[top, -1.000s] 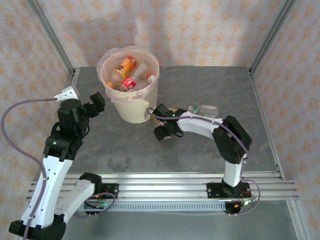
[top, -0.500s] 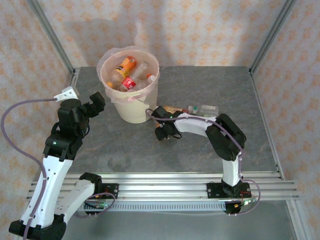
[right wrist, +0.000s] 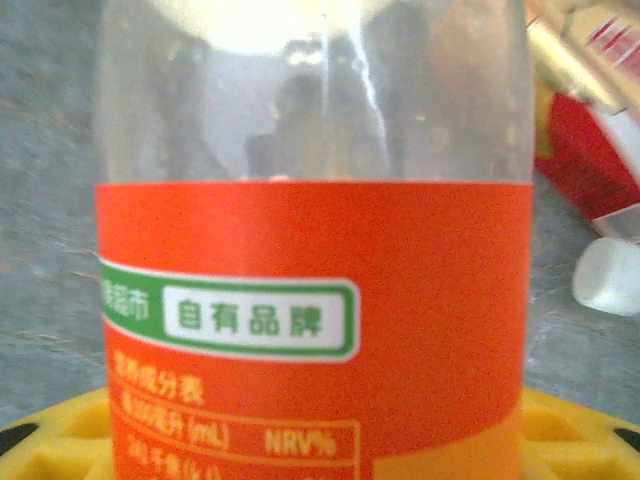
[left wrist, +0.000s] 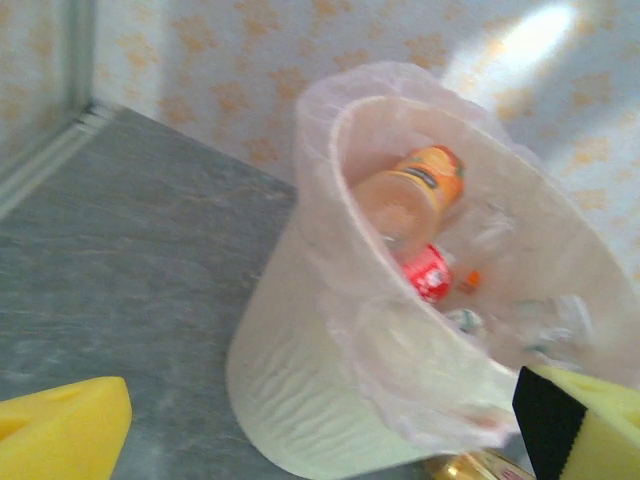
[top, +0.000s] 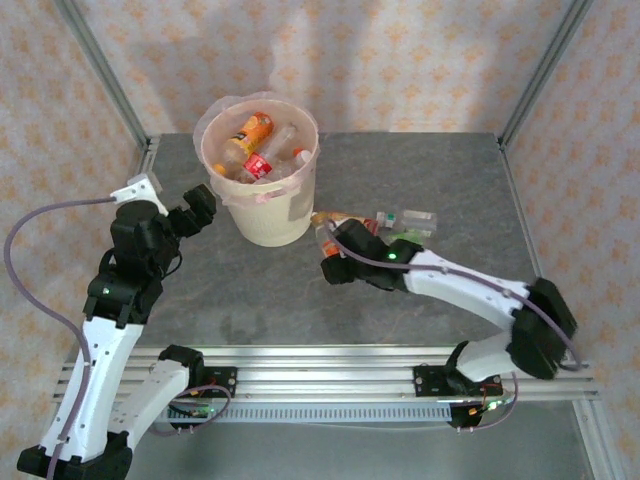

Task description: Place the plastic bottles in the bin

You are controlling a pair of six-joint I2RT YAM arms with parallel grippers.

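A clear plastic bottle with an orange label (right wrist: 310, 300) sits between the jaws of the right gripper (top: 332, 258), clamping unclear, long axis pointing away from the wrist. The cream-white lined bin (top: 268, 215) stands just far-left, and the left gripper (top: 197, 212) gapes empty.

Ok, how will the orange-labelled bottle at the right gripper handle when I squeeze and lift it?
Probably light: the orange-labelled bottle looks clear and empty above its label. Its see-through wall likely dents under a hard squeeze. It's round and smooth, so it could roll or slip between the yellow pads.
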